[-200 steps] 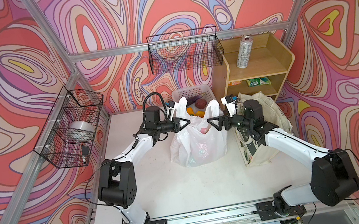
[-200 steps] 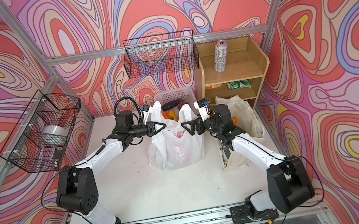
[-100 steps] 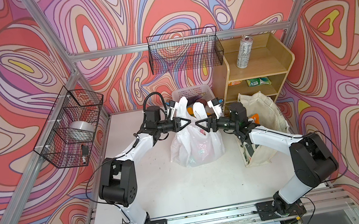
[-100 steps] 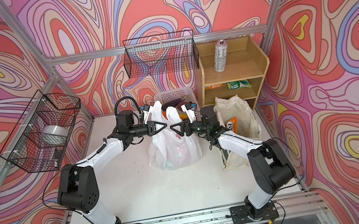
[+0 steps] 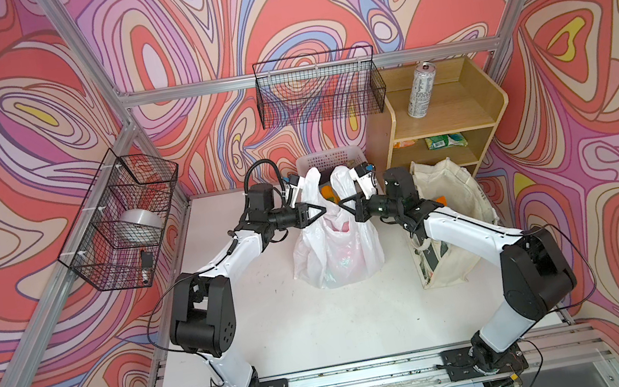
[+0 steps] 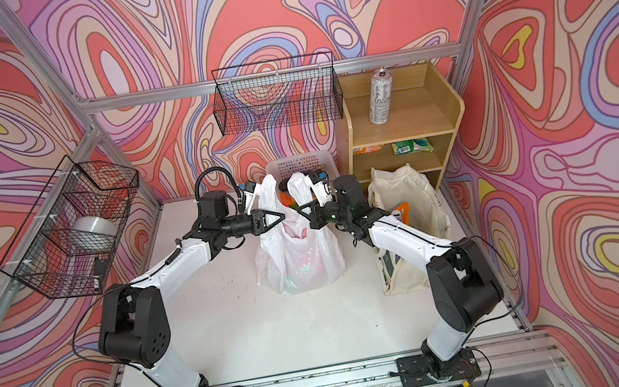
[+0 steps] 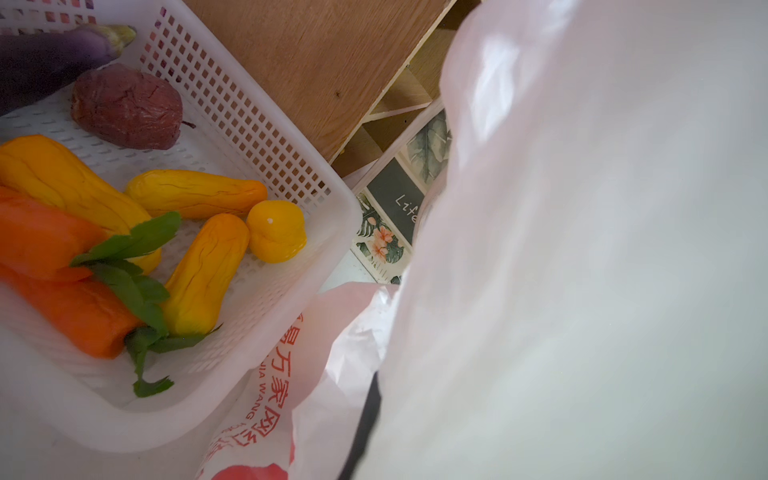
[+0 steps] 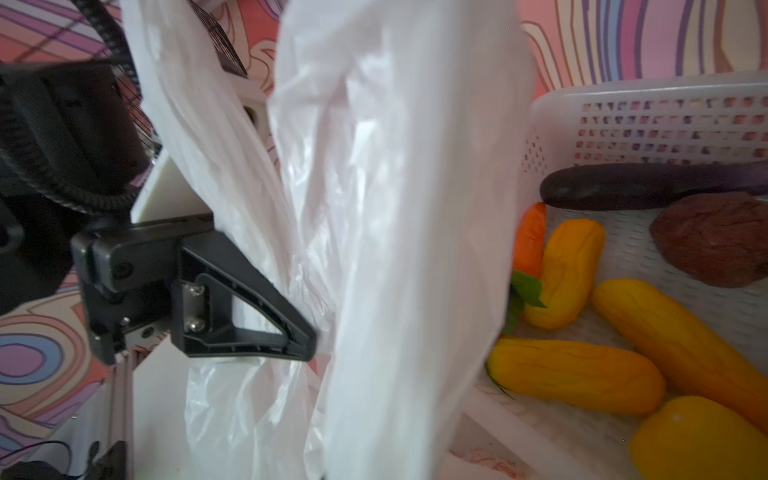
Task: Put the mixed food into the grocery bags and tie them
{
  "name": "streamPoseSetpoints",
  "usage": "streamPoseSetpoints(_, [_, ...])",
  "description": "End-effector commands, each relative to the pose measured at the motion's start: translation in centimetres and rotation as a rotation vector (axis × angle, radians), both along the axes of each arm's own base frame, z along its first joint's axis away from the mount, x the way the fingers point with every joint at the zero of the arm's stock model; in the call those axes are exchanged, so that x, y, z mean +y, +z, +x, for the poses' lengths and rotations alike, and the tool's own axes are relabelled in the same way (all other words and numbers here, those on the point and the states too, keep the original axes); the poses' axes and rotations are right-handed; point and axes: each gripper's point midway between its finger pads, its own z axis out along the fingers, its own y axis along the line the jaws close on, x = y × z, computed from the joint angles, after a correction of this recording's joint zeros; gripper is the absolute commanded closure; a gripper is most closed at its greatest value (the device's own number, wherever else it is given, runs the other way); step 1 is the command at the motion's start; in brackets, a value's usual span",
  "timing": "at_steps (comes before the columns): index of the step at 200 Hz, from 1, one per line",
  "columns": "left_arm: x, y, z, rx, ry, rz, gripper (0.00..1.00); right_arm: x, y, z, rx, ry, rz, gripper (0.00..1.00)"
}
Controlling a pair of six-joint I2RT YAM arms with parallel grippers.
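The bag [image 5: 336, 253] sits nearest, at centre frame in both top views, part-filled on the white table [image 5: 300, 330]. Its two handles stand up from the mouth side by side and apart, with their long axes running up-frame toward the back wall.

The left gripper [image 5: 322, 212] reaches in from the left of frame. Its jaws are closed flat, and the tip pinches the plastic at the foot of the left handle [image 5: 311, 185]; the right wrist view shows that pinch plainly. The right gripper [image 5: 342, 207] mirrors it from the right, jaws closed, with its tip at the foot of the right handle [image 5: 341, 181]. Plastic hides its fingers in its own wrist view, so its hold is my judgement.

The two tips face each other across a narrow gap above the bag's mouth, and each arm is nearest its own handle. Tying turns on that gap, because the handles must cross over it.

The tote [image 5: 447, 198] slumps to the right of the bag. Behind, at upper centre, the basket [image 5: 329, 155] holds a carrot [image 7: 50, 249], a lemon [image 7: 276, 237] and an eggplant [image 7: 50, 54]. Farther right, a can [image 5: 421, 90] stands on the shelf [image 5: 453, 104].
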Motion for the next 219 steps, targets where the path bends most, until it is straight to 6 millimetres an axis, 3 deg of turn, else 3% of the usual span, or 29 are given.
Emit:
streamPoseSetpoints(1, [0.3,0.7,-0.1,-0.01,-0.028,0.024,1.0,-0.1,-0.3,-1.3,-0.102,-0.002,-0.256,1.0])
streamPoseSetpoints(39, [0.3,0.7,-1.1,0.018,-0.091,0.069,1.0,0.7,-0.9,-1.9,-0.202,0.055,-0.439,1.0])
streamPoseSetpoints(106, [0.6,0.8,-2.8,0.055,-0.194,0.155,1.0,2.7,1.6,-2.8,-0.291,0.154,-0.485,1.0])
streamPoseSetpoints(143, [0.5,2.1,-3.6,0.019,-0.25,0.15,1.0,3.5,0.9,-2.2,-0.281,0.191,-0.508,1.0])
streamPoseSetpoints(199, [0.3,3.1,-5.2,-0.003,-0.327,0.109,0.69,3.9,-0.4,-1.7,-0.255,0.213,-0.538,1.0])
streamPoseSetpoints(219, [0.4,3.5,-5.5,-0.014,-0.334,0.108,0.64,3.9,-0.6,-1.8,-0.252,0.218,-0.54,1.0])
